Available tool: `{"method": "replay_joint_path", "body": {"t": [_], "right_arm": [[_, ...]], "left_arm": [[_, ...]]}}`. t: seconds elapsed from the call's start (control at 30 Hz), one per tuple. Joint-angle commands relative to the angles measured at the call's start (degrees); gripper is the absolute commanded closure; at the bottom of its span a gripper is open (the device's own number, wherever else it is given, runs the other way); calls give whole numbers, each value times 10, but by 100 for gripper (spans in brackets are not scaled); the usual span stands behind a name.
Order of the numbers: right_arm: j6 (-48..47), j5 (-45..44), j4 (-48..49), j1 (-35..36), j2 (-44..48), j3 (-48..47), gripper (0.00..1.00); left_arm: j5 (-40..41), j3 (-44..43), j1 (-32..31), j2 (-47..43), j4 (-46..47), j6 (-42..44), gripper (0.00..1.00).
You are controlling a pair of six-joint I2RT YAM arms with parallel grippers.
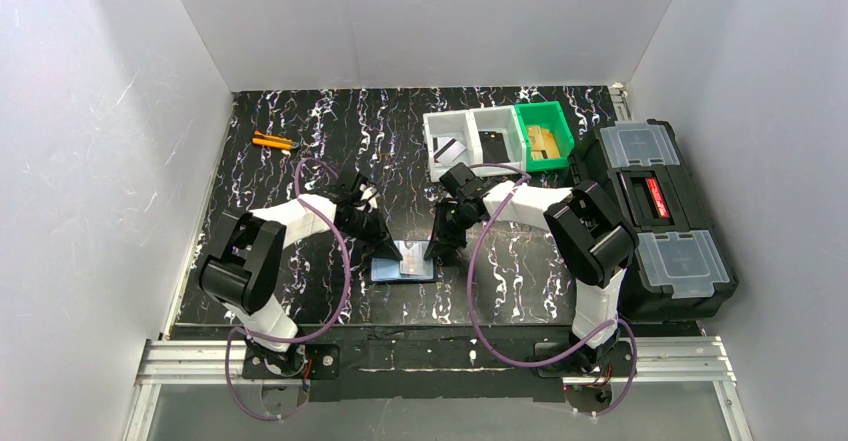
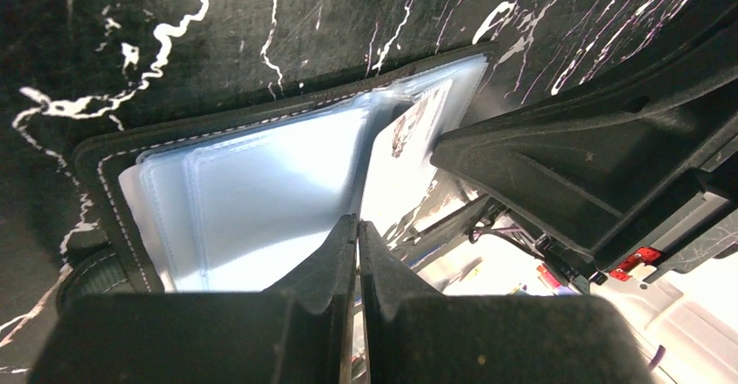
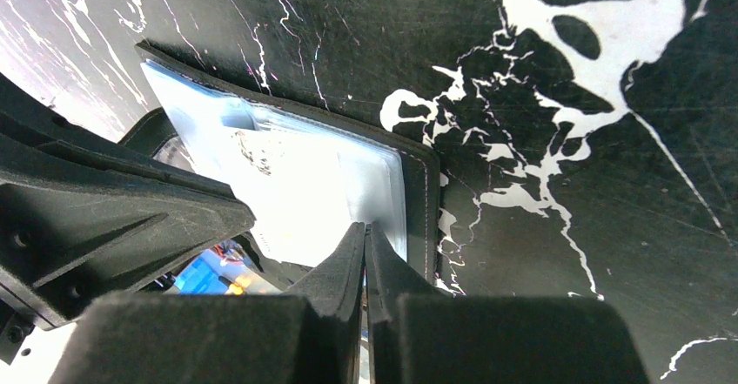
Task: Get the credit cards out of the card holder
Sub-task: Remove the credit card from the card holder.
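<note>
The card holder (image 1: pixel 405 261) lies opened flat on the black marbled table (image 1: pixel 520 286), near the front edge and between the two arms, clear sleeves (image 2: pixel 261 192) facing up. The right gripper (image 3: pixel 365 227), jaws together, bears down on the holder's right half, apparently to pin it against sliding or folding. The left gripper (image 2: pixel 357 223), jaws likewise together, sets its tips on the sleeves near the fold; whether a card or sleeve edge is nipped cannot be told. The holder's stitched rim is exposed on the left and far sides, with bare table beyond. Farther back, one credit card (image 1: pixel 449 150) lies in a white bin (image 1: pixel 432 156) near a green bin (image 1: pixel 563 131); the toolbox (image 1: pixel 655 211) closes off the right side.
</note>
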State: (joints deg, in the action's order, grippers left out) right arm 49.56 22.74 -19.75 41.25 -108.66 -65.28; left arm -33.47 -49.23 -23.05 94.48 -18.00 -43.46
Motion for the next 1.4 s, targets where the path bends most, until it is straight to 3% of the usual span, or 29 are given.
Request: {"method": "replay_joint_path", "body": {"t": [0.0, 0.43, 0.53, 0.83, 0.97, 1.1, 1.27, 1.37], "right_arm": [[-10, -40, -34, 6, -24, 2, 94], [-14, -31, -20, 5, -5, 9, 93], [-17, -22, -15, 5, 16, 1, 82], [-14, 8, 15, -11, 87, -25, 22], [2, 53, 68, -19, 101, -14, 3], [47, 108, 149, -31, 110, 18, 2], [172, 174, 350, -62, 127, 93, 2], [221, 192, 407, -73, 131, 112, 3]], "left_arm": [[15, -1, 10, -42, -41, 22, 100], [45, 7, 41, -100, -106, 72, 100], [45, 8, 46, -107, -112, 73, 100], [21, -25, 57, -133, -123, 66, 100], [-18, -43, 68, -142, -107, 45, 100], [-60, -51, 80, -154, -64, 4, 100], [-120, -49, 90, -157, 14, -75, 100], [-143, -37, 92, -156, 76, -121, 100]]}}
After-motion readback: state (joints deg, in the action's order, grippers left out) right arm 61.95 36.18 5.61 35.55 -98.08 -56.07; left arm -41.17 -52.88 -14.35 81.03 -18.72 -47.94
